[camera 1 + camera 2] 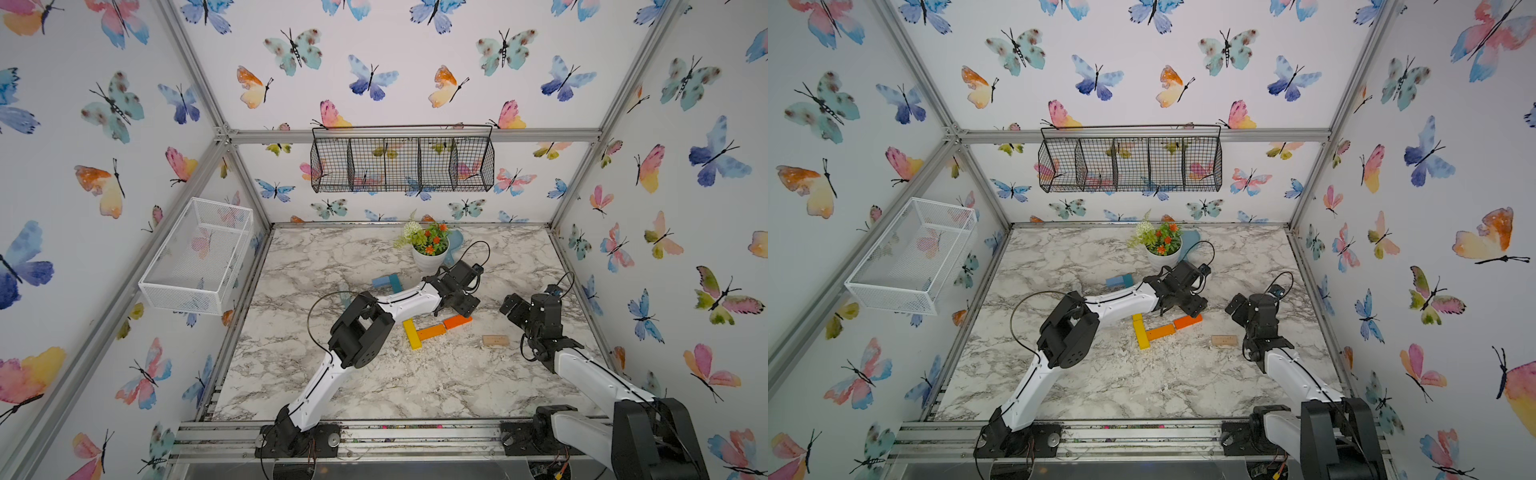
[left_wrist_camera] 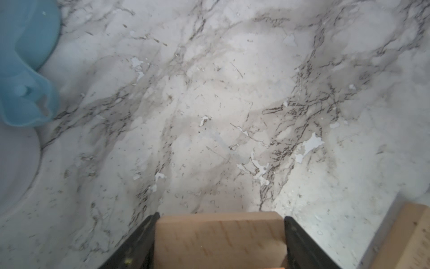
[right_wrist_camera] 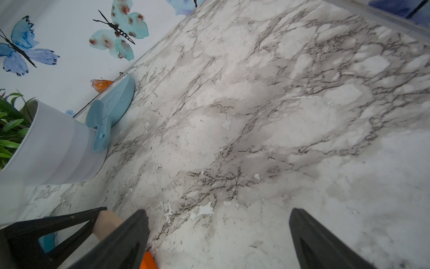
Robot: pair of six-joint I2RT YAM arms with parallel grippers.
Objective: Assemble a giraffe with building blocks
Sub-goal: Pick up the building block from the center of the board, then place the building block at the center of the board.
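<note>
left gripper (image 2: 221,217) clamped on a plain-wood block (image 2: 218,242), orange blocks (image 1: 432,331) and yellow block (image 1: 411,334) just beside it on the bench (image 1: 374,386), right gripper (image 3: 218,210) spread wide, empty

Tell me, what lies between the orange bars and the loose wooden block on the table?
Nothing: only bare marble table separates the orange bars from the loose wooden block. Both top views show that gap.

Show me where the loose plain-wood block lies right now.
In both top views the loose plain-wood block lies flat on the marble table, right of the orange blocks and close to the open right pincer, touching neither.
</note>
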